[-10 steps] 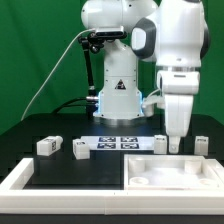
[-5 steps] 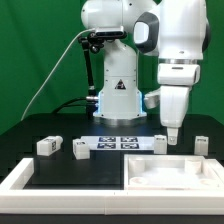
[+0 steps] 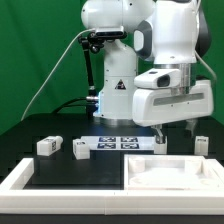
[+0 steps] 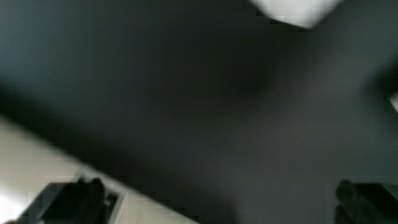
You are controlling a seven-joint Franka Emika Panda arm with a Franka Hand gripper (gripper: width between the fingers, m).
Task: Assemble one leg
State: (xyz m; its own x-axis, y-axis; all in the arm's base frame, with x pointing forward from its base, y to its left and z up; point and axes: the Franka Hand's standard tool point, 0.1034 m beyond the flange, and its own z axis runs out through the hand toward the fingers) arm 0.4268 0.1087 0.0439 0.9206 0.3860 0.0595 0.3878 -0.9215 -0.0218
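Note:
Several small white legs with marker tags stand on the black table: two at the exterior view's left (image 3: 47, 145) (image 3: 80, 149), one below the hand (image 3: 160, 143) and one at the right (image 3: 199, 141). The large white square part (image 3: 170, 171) lies in front. My gripper (image 3: 174, 128) hangs just above the table between the two right legs, broadside to the camera, open and empty. In the blurred wrist view the gripper (image 4: 217, 202) has its dark fingertips (image 4: 71, 203) wide apart over dark table. A white blob (image 4: 295, 9) at the edge is too blurred to name.
The marker board (image 3: 120, 142) lies at mid-table in front of the robot base. A white raised border (image 3: 20, 177) runs along the front left. A pale surface (image 4: 36, 165) shows at one corner of the wrist view.
The hand has turned about its axis from narrow-on to broadside. It is still over the right legs. No part has moved.

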